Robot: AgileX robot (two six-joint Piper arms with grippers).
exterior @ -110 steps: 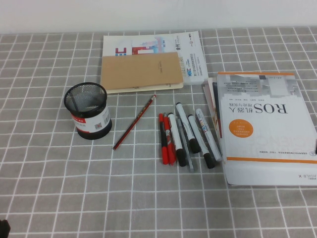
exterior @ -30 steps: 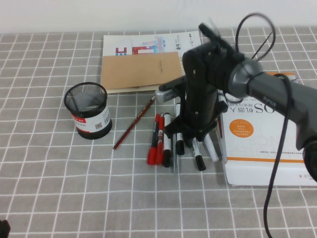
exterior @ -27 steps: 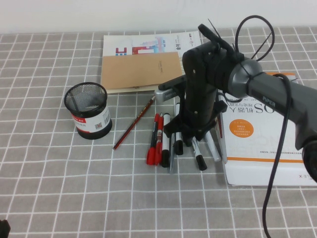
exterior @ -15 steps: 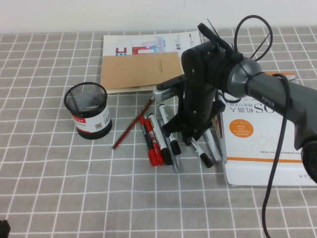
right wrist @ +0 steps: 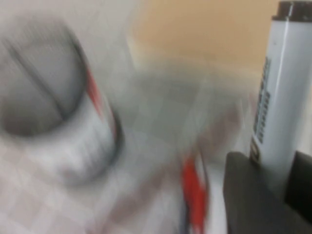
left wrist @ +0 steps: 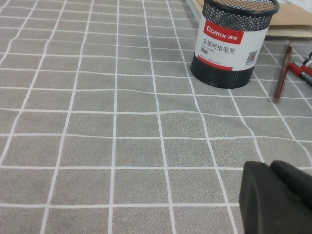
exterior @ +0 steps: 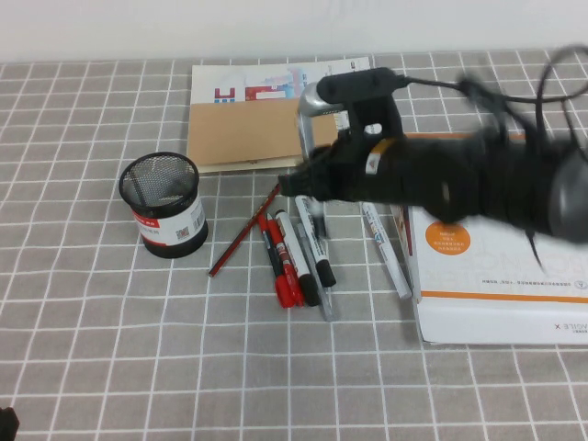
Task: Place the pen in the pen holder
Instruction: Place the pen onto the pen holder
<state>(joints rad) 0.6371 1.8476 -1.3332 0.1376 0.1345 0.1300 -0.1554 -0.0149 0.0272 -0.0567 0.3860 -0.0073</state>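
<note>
The pen (right wrist: 280, 87), white-barrelled with a dark end, stands clamped between the fingers of my right gripper (right wrist: 273, 170). In the high view the right gripper (exterior: 308, 188) hangs blurred above the far end of the marker pile, and the arm hides part of the held pen. The pen holder (exterior: 163, 207), a black mesh cup with a red-and-white band, stands upright to the left of the pile. It also shows in the left wrist view (left wrist: 234, 44) and blurred in the right wrist view (right wrist: 53, 107). My left gripper (left wrist: 275, 197) hangs above the table's front left, fingers together and empty.
Red markers (exterior: 280, 262), a thin red pencil (exterior: 243, 230) and other white markers (exterior: 312, 248) lie between the holder and the ROS book (exterior: 496, 239). One more marker (exterior: 386, 248) lies by the book's edge. A brown notebook (exterior: 253, 133) lies on a white booklet at the back.
My right arm has risen from the marker pile and swung over it toward the left, carrying the pen. The markers left on the table have shifted slightly.
</note>
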